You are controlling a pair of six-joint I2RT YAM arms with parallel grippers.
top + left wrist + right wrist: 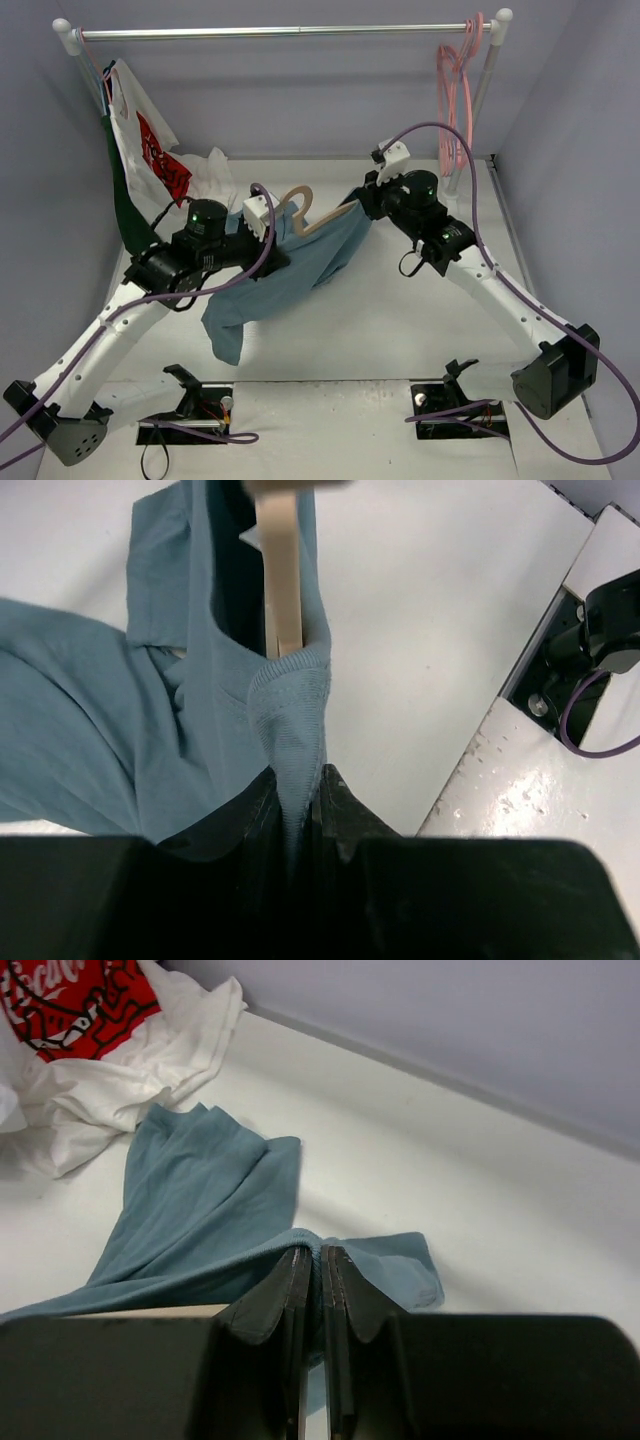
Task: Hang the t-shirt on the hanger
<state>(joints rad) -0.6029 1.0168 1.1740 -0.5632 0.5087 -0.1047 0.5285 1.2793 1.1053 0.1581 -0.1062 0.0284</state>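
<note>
The teal-blue t-shirt hangs stretched between my two grippers above the table, with its lower part drooping toward the near left. My left gripper is shut on the ribbed collar. The tan hanger has its hook sticking up beside the left gripper. In the left wrist view one hanger arm runs down into the neck opening. My right gripper is shut on a folded edge of the t-shirt. A beige strip of the hanger shows beside the right fingers.
A clothes rail spans the back. Pink hangers hang at its right end. A white garment with red print and a dark green garment hang at its left end, and the white one spreads onto the table.
</note>
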